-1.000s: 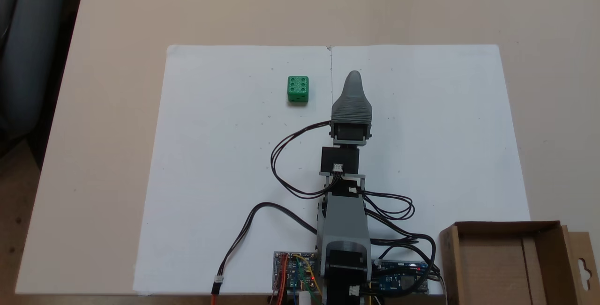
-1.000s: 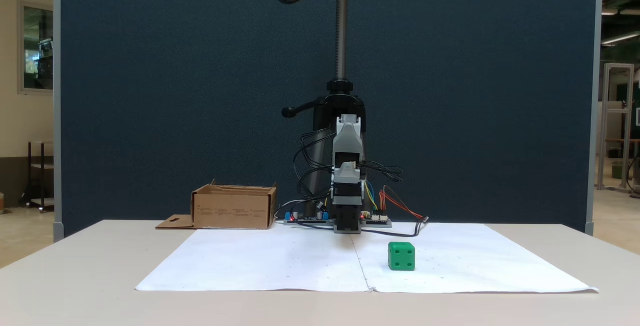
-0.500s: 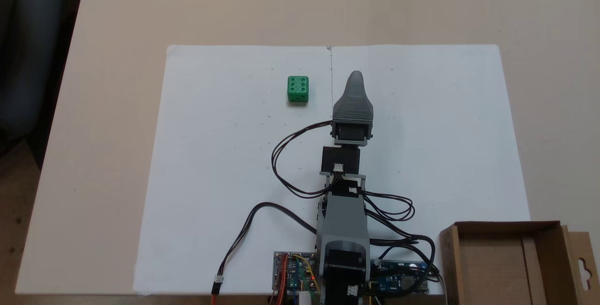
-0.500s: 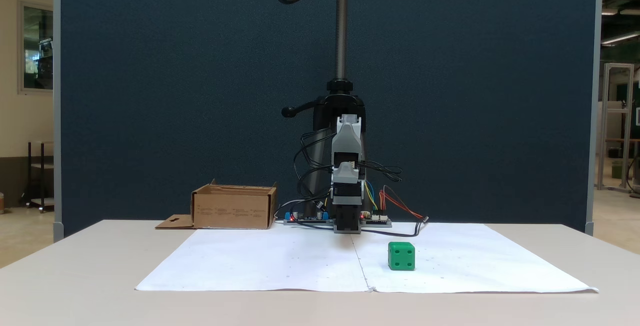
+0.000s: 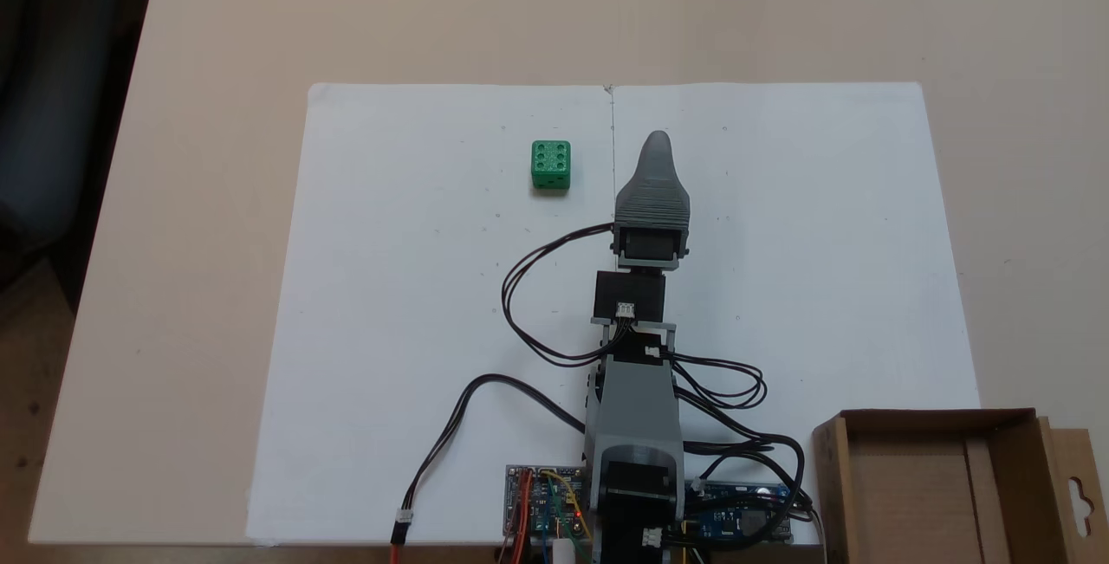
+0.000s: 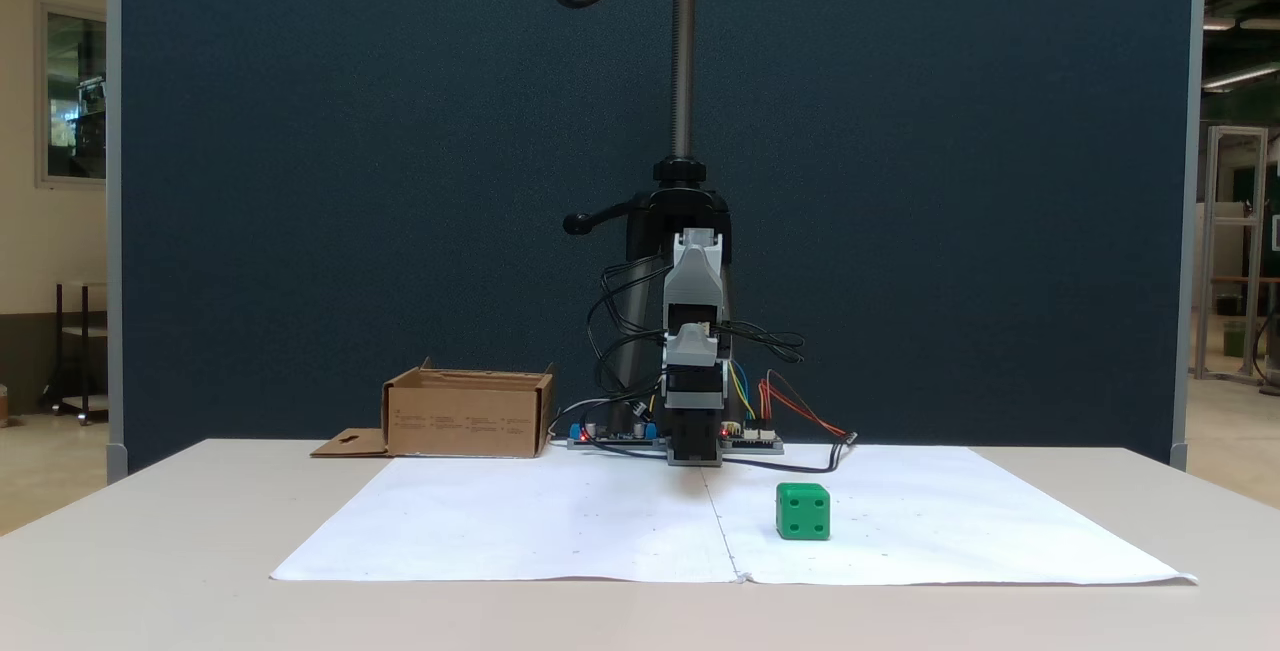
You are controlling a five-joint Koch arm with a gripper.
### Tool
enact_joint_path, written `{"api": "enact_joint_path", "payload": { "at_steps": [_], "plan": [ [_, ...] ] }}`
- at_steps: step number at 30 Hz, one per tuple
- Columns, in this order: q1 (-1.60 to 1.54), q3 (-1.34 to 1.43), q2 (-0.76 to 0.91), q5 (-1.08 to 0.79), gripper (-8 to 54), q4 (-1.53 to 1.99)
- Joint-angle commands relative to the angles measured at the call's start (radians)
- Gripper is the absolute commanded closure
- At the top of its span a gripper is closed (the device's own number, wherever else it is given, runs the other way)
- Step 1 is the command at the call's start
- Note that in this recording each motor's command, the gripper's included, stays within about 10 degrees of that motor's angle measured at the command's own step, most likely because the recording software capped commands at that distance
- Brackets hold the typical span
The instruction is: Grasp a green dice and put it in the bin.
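in a fixed view from the front, the green dice (image 6: 803, 512) sits nearest on the white paper (image 6: 560, 531), its facing side showing 4 pips. behind it the arm's gripper (image 6: 695, 456) is held level well above the paper, right of the bin (image 6: 465, 416) (its flap lies flat on the table (image 6: 150, 551)). from above, the green dice (image 5: 551, 165) shows 6 pips and lies just left of the gripper (image 5: 657, 141), apart from it. only 1 tapered jaw shows, so i cannot tell its state. the bin (image 5: 944, 421) stands beside the arm's base, well apart from the dice.
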State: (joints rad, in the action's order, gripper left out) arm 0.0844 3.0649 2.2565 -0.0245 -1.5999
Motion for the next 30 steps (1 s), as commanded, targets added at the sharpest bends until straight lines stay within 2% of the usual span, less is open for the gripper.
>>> {"api": "enact_joint_path", "payload": {
  "at_steps": [1, 23, 30],
  "plan": [
    [0.006, 0.066, 0.114, -0.028, 0.6, -0.009],
    [-0.031, 0.061, 0.112, -0.029, 2.5, 0.067],
    [-0.018, -0.235, 0.109, -0.029, 2.5, 0.512]
  ]
}}
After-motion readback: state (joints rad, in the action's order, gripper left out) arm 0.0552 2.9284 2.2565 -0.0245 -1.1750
